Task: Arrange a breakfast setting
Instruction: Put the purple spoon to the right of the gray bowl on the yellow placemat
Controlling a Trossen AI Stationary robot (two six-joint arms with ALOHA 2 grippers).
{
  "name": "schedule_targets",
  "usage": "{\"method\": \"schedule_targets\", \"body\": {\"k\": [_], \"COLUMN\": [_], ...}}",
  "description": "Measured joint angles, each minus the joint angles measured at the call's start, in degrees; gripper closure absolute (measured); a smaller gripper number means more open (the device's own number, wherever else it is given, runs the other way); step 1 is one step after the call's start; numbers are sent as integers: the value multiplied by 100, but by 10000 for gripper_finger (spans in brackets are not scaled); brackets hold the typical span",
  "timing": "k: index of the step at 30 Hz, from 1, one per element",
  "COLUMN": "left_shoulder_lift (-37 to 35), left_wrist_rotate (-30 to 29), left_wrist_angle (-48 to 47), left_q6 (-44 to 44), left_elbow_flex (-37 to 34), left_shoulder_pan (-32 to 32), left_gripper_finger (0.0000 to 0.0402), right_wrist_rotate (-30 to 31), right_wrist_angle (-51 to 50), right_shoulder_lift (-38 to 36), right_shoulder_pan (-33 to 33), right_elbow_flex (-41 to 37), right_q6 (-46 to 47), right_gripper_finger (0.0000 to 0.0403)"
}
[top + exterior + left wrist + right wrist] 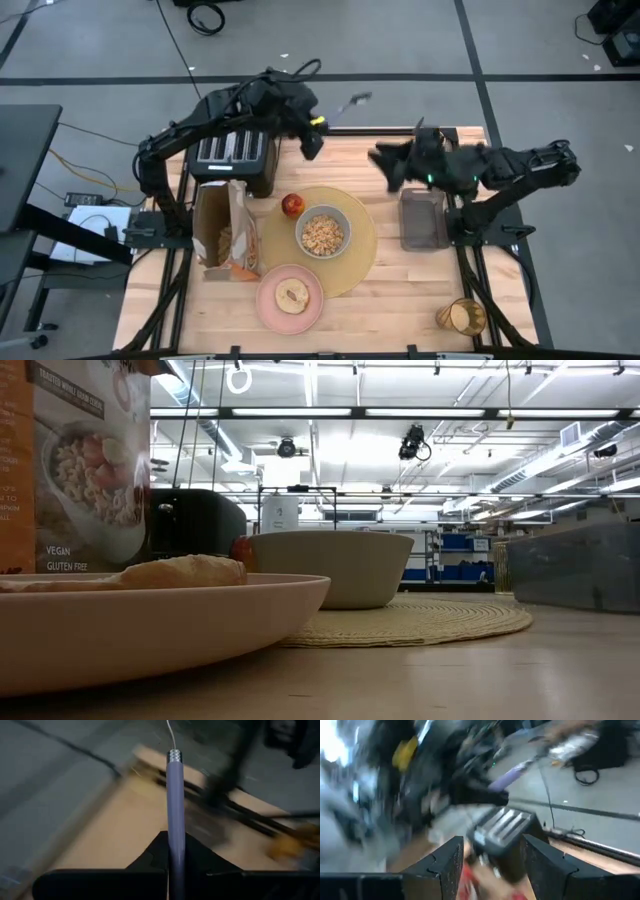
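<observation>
Overhead, bright striplights (330, 412); below, wooden tabletop (400, 290)

toaster (236, 155): black, four-slot, table's far-left edge | cereal box (226, 230): upright, open-topped, just in front of toaster | clear bin (424, 218): rectangular, table's right side

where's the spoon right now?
The spoon is off the table, clamped in the left gripper, which is raised over the back edge just right of the toaster; in the high view it sticks out past the table edge.
</observation>
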Motion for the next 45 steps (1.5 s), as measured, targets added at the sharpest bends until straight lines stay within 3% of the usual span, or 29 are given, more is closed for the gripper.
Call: {"method": "schedule_targets", "body": {"k": [4,8,13,18,22,34,45], "left_shoulder_lift": [1,1,41,66,68,75,93], "left_wrist_rotate": [-1366,-2627,-3419,-3480,-3473,-3076,-2910], "left_wrist_angle": [639,1420,2327,2710,2776,2913,3095], "left_q6": [913,2009,3296,4012,4297,6197,6365], "left_elbow_flex": [0,0,-1,-7,-7,-9,-9], "left_shoulder_pan": [-116,-323,-450,-430,-345,-113,13], "left_gripper_finger": [372,372,372,372,372,372,372], "right_wrist_rotate": [36,-409,-1336,-2810,-3500,-4200,-4676], "right_wrist_angle": [1017,2307,3534,4574,4981,5514,5623], "right_shoulder_lift": [15,194,573,995,1298,1470,1499], "right_shoulder_pan": [-623,-1265,-2140,-2927,-3229,-3775,-3976], "right_elbow_flex": [1,10,13,9,10,14,9], "right_q6": [347,-305,-1077,-1136,-1055,-552,-893], "right_gripper_finger": [201,201,194,175,177,187,218]}}
